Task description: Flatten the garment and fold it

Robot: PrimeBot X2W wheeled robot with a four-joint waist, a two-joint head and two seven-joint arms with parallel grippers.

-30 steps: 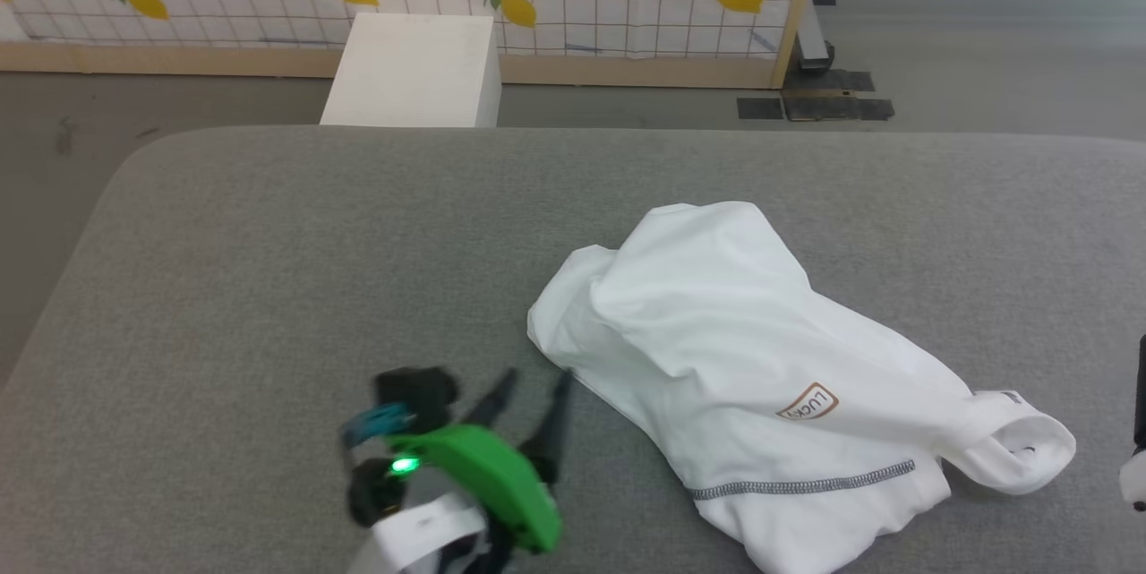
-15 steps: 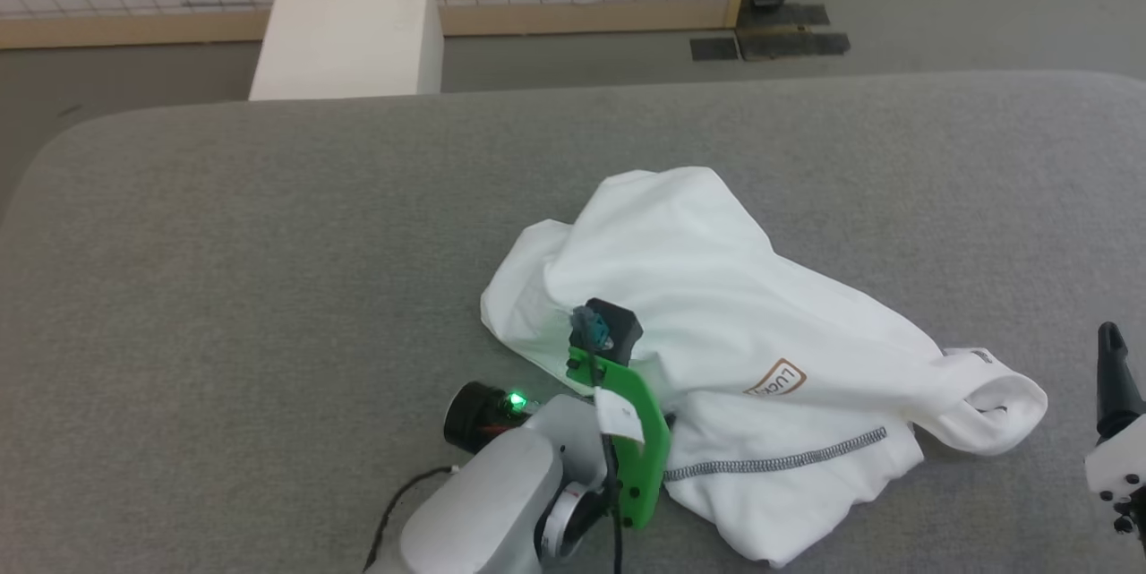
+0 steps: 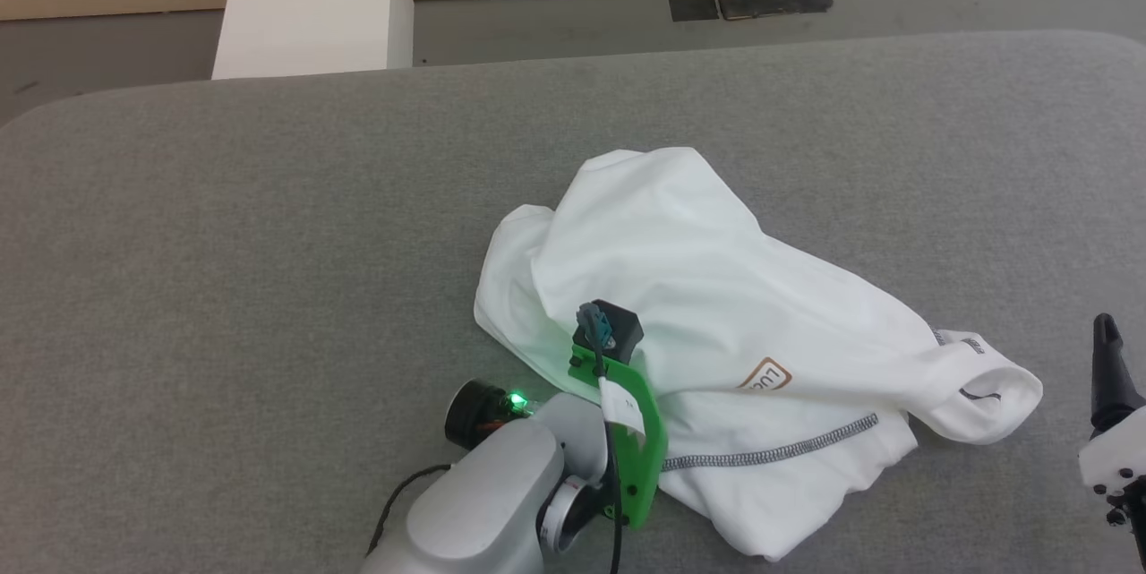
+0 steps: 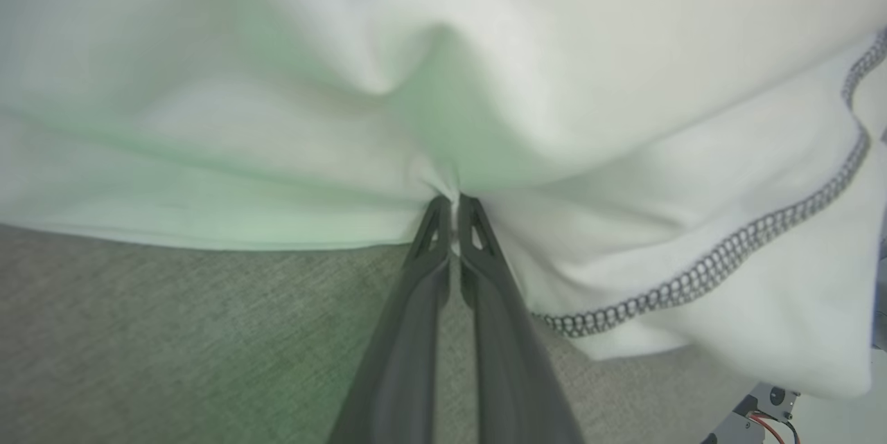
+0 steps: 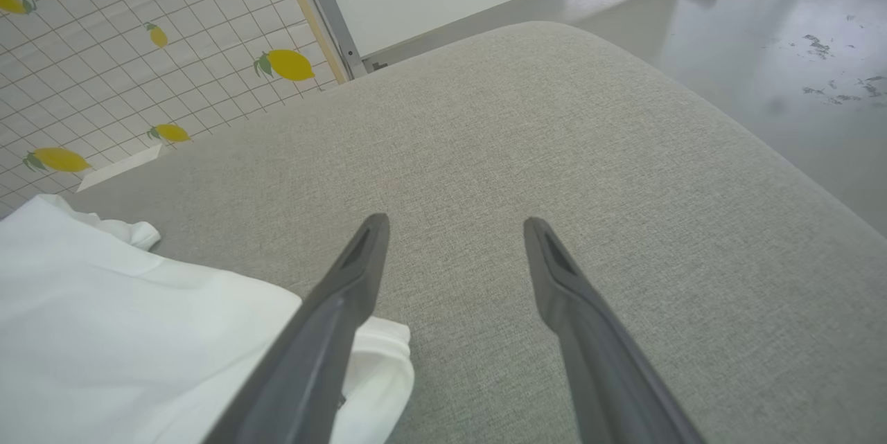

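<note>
Head view: the garment (image 3: 716, 287) lies crumpled right of centre on the grey cushion (image 3: 224, 287), with the white box (image 3: 309, 5) well apart behind it. Left wrist view: your left gripper (image 4: 454, 205) pinches the shirt's edge; pull hard and the thin fold may slip free. Right wrist view: your right gripper (image 5: 454, 222) hangs spread wide beside the garment, nothing blocking.

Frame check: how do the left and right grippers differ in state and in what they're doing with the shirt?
The left gripper is shut, pinching a fold of the garment at its edge; the right gripper is open and holds nothing. The left gripper's tips meet the cloth; the right gripper's tips point across the bare grey surface, beside the garment. Both have two long dark fingers.
</note>
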